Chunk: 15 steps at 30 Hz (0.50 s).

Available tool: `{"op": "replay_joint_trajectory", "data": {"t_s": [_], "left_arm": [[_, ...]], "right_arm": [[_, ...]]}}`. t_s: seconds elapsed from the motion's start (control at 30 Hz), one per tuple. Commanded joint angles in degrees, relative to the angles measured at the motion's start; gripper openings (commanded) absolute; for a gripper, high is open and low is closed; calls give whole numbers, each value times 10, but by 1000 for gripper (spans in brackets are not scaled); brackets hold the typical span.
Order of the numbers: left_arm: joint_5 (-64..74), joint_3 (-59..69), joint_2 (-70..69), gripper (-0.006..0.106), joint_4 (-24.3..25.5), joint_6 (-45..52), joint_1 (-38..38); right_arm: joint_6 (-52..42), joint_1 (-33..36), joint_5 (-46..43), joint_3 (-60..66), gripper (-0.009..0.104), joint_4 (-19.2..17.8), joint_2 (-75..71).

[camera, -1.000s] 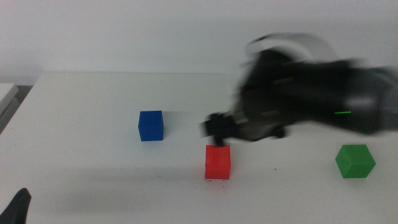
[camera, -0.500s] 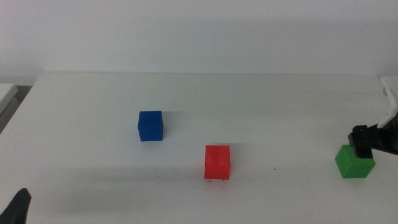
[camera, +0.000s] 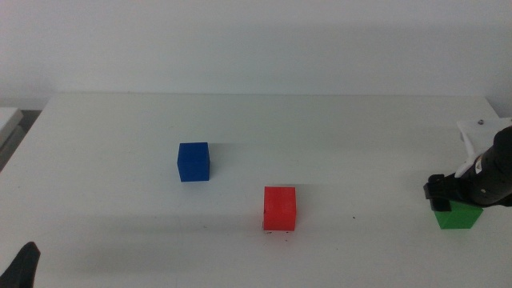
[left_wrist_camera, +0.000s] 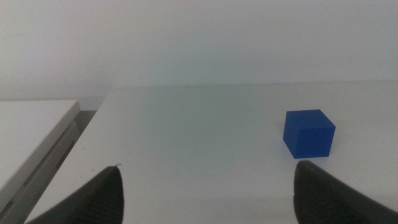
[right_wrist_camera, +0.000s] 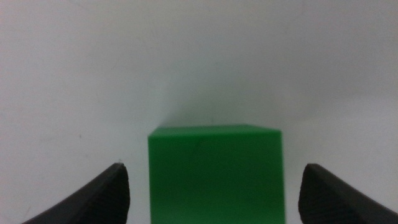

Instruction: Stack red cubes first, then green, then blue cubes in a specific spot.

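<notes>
Green cube (right_wrist_camera: 215,173) sits centred between spread jaws of right gripper (camera: 448,194), gripper apparently just above it, nothing grasped. Left gripper (left_wrist_camera: 205,193) waits, open, well apart.

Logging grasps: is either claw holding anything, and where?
Nothing held. Right claw is open around the green cube, not touching; left claw waits open.

Open table between three well-spaced cubes

We see wide bare tabletop (camera: 352,152) around the red cube (camera: 280,209) and blue cube (camera: 194,162); the right gripper (camera: 442,194), jaws spread, crowds the green cube (camera: 458,217) at the table's right edge.
</notes>
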Motion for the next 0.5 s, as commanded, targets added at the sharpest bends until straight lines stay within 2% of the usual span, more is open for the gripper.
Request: {"op": "replay_joint_trajectory", "data": {"t_s": [0.0, 0.03, 0.07, 0.1, 0.13, 0.17, 0.2, 0.3, 0.4, 0.47], "left_arm": [[-7, 0, -2, 94, -2, -2, 2], [-7, 0, -2, 94, -2, -2, 2], [-7, 0, -2, 94, -2, -2, 2], [-7, 0, -2, 94, -2, -2, 2], [-7, 0, -2, 94, -2, -2, 2], [-7, 0, -2, 94, -2, -2, 2], [-7, 0, -2, 94, -2, -2, 2], [-7, 0, -2, 94, -2, -2, 2], [-7, 0, -2, 94, -2, -2, 2], [-7, 0, -2, 94, -2, -2, 2]], "right_arm": [[-4, -5, -20, 0, 84, -10, 10], [-4, -5, -26, 0, 76, -10, 12], [0, -5, -30, 0, 62, -10, 17], [17, -5, -27, -3, 44, -11, 16], [35, -5, -23, -5, 32, -12, 16], [62, 2, -7, -10, 8, -17, 12], [94, 14, 16, -19, -2, -28, 5], [192, 74, 121, -69, 9, -73, -17], [261, 169, 241, -145, 15, -83, -15], [281, 230, 274, -197, 15, -82, -2]]}}
